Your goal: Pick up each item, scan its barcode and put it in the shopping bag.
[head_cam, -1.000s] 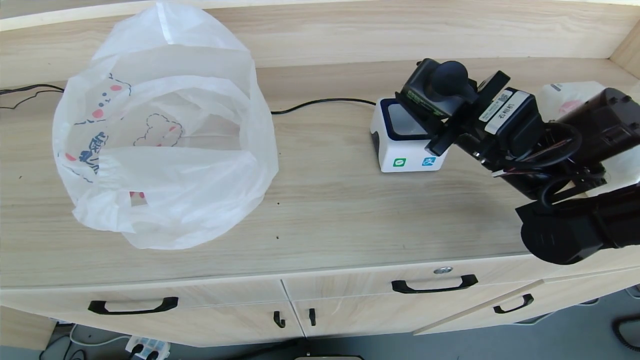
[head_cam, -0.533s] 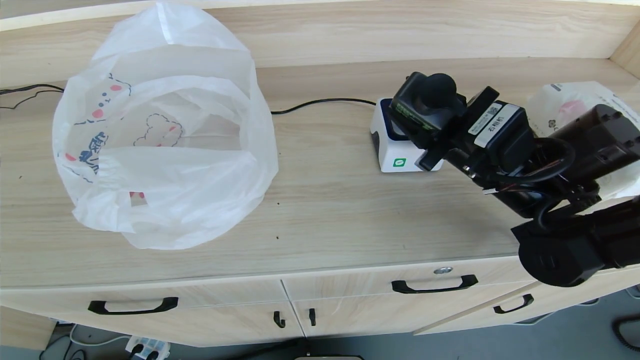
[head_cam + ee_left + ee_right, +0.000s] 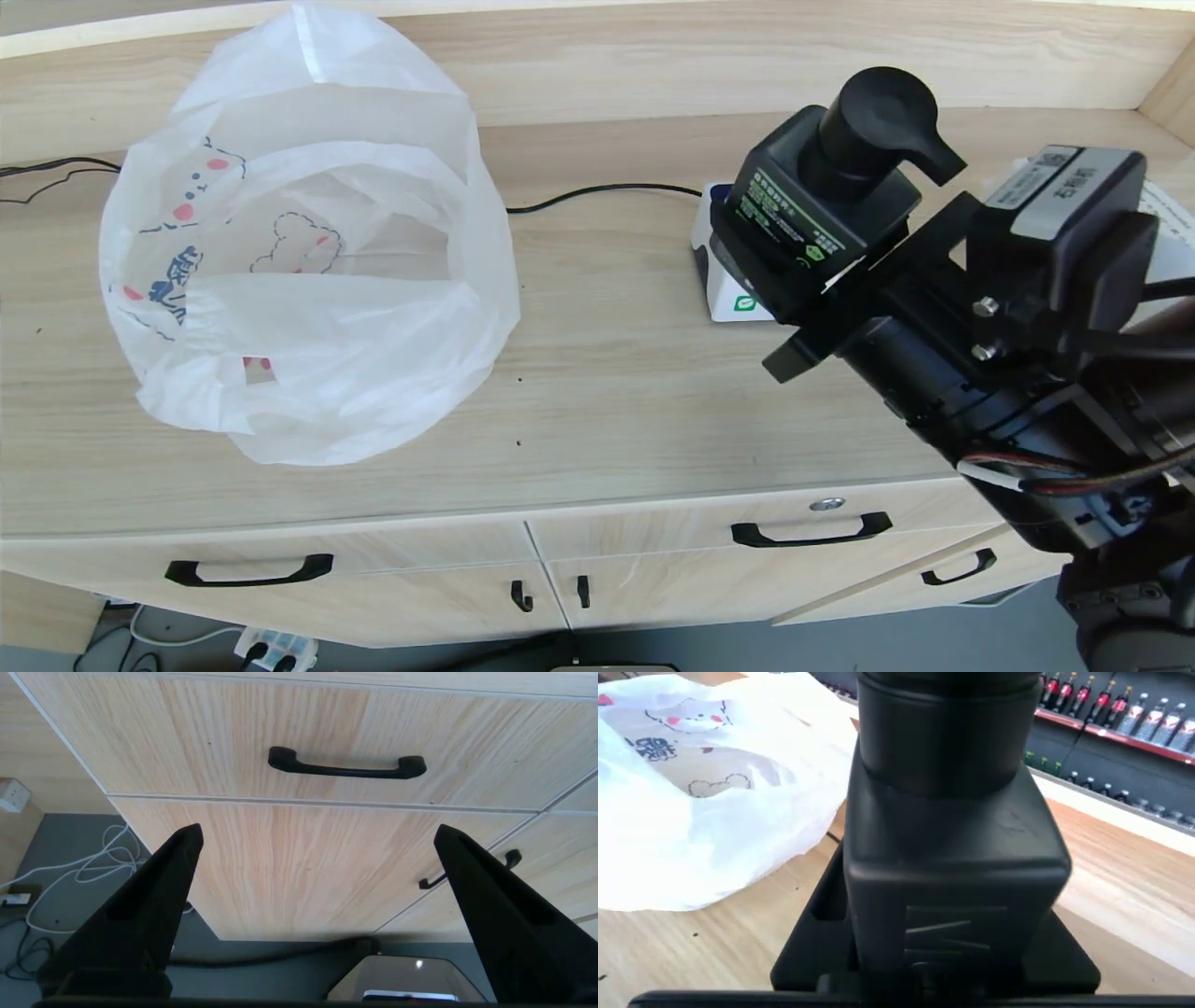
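1. Right gripper (image 3: 822, 280) fingers (image 3: 794, 350) are pinching the black pump bottle (image 3: 822, 215), just above the scanner (image 3: 738, 301).
2. Shopping bag (image 3: 308, 252) sits on the bench (image 3: 607, 401), well left of the scanner.
3. Left gripper (image 3: 318, 840) fingers (image 3: 140, 924) are spread wide.

Desk layout: bag left, scanner right.
The white plastic shopping bag (image 3: 308, 252) lies on the left of the pale wooden desk (image 3: 607, 401), well apart from the small white box scanner (image 3: 728, 303) on its right. A black square pump bottle (image 3: 822, 201), clamped in the jaws of the right gripper (image 3: 826, 280), hangs above the scanner, with a thin black cable (image 3: 597, 191) behind.
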